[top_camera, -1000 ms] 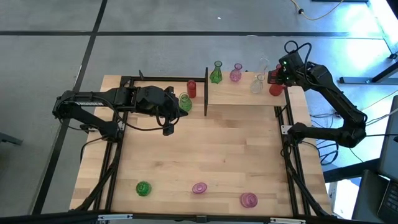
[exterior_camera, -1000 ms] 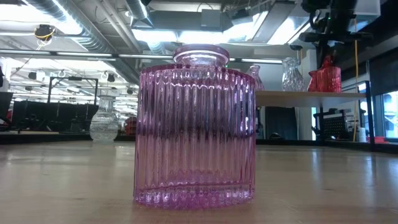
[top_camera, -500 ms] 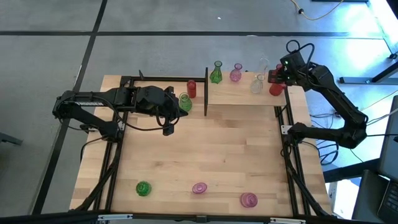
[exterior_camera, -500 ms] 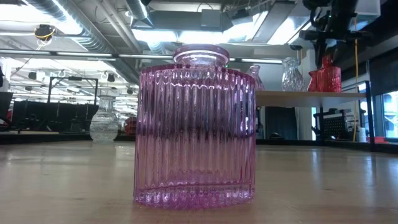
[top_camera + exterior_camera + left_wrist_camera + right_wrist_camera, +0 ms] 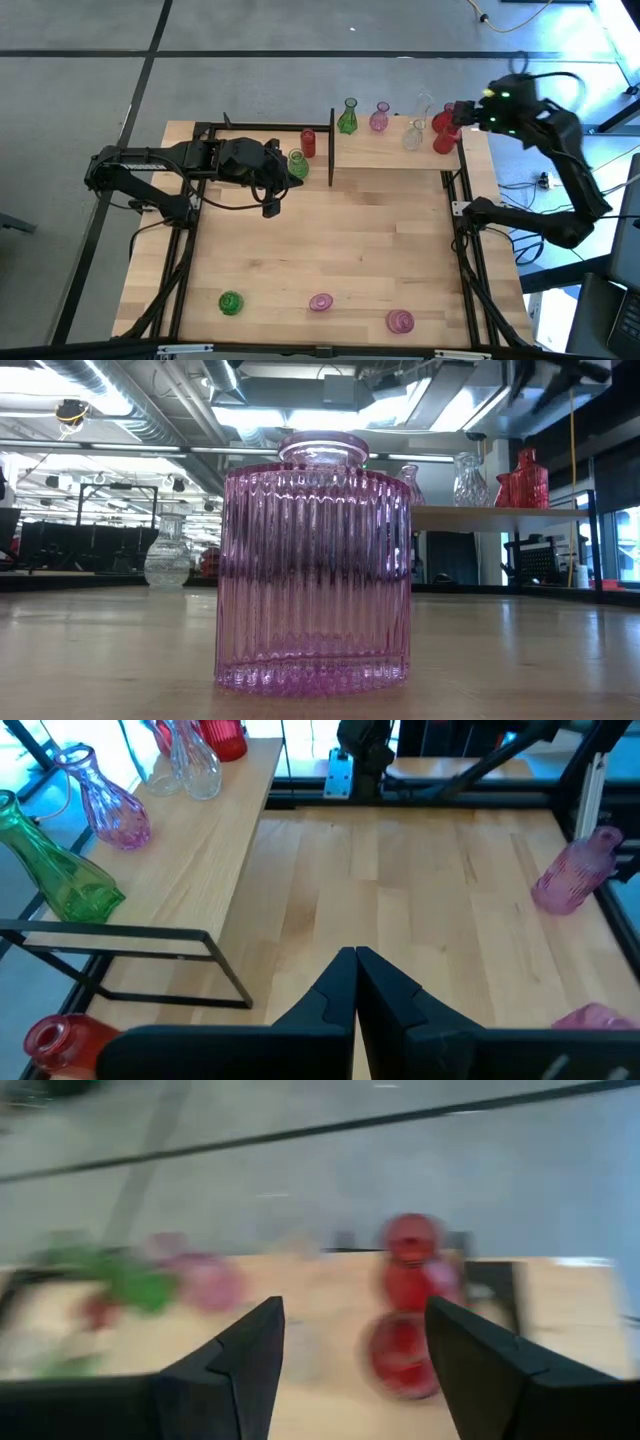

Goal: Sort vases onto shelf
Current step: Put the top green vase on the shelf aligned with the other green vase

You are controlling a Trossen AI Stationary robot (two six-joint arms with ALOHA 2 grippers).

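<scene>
The shelf (image 5: pixel 390 150), a light-wood board in a black frame, stands at the table's far right. On it rest a green vase (image 5: pixel 348 118), a pink vase (image 5: pixel 380 118), two clear vases (image 5: pixel 415 135) and red vases (image 5: pixel 443 140). My right gripper (image 5: pixel 462 112) hovers open above the shelf's right end; in its wrist view the red vases (image 5: pixel 400 1350) show blurred between the fingers, well below them. My left gripper (image 5: pixel 355 965) is shut and empty above the table's left middle. A red vase (image 5: pixel 308 143) and a green vase (image 5: pixel 297 165) stand left of the shelf.
Near the table's front edge stand a green vase (image 5: pixel 231 302) and two pink vases (image 5: pixel 320 302), (image 5: pixel 400 321); one pink ribbed vase (image 5: pixel 313 560) fills the low view. A black upright post (image 5: pixel 331 150) marks the shelf's left end. Bare wood lies in the table's middle.
My right gripper has risen from just over the red vases at the shelf's right end. In the low view it has gone up almost out of the picture. The red vases stay on the shelf.
</scene>
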